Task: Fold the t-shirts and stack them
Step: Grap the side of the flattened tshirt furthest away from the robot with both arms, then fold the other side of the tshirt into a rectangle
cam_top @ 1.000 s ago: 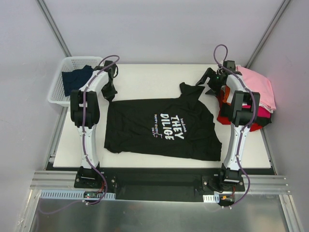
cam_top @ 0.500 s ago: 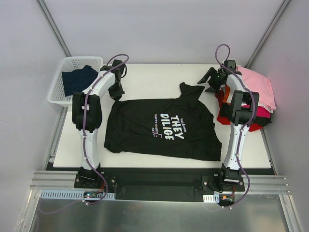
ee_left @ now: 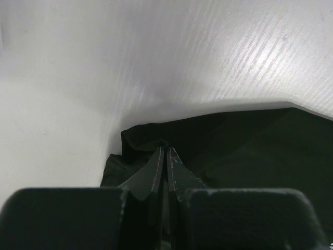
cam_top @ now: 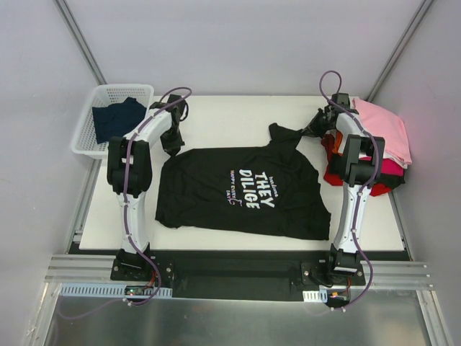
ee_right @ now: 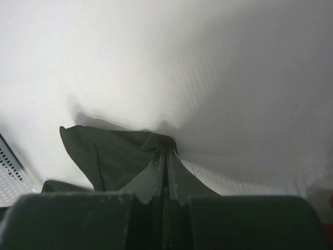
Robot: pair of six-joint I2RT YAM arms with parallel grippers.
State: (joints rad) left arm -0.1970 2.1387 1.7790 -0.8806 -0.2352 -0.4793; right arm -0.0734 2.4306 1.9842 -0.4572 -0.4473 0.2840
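Note:
The black t-shirt (cam_top: pixel 241 189) with white lettering lies spread on the table, chest up. My left gripper (cam_top: pixel 173 147) is shut at its far left corner. In the left wrist view the fingertips (ee_left: pixel 165 151) meet on a raised fold of the black cloth (ee_left: pixel 234 140). My right gripper (cam_top: pixel 311 131) is shut on the tip of the far right sleeve (cam_top: pixel 284 134), and the right wrist view shows the black cloth (ee_right: pixel 112 151) pinched between the jaws (ee_right: pixel 166 151). Other t-shirts sit stacked at the right, pink (cam_top: pixel 385 126) on top and red (cam_top: pixel 338 173) beneath.
A white basket (cam_top: pixel 86 140) off the table's far left corner holds a dark navy t-shirt (cam_top: pixel 115 119). The folded stack lies close beside the right arm. Grey walls enclose the white table (cam_top: pixel 223 115) on three sides.
The right gripper, open a second ago above the sleeve, has come down and shut on its tip. The left gripper, shut throughout, has shifted slightly right to the shirt's corner.

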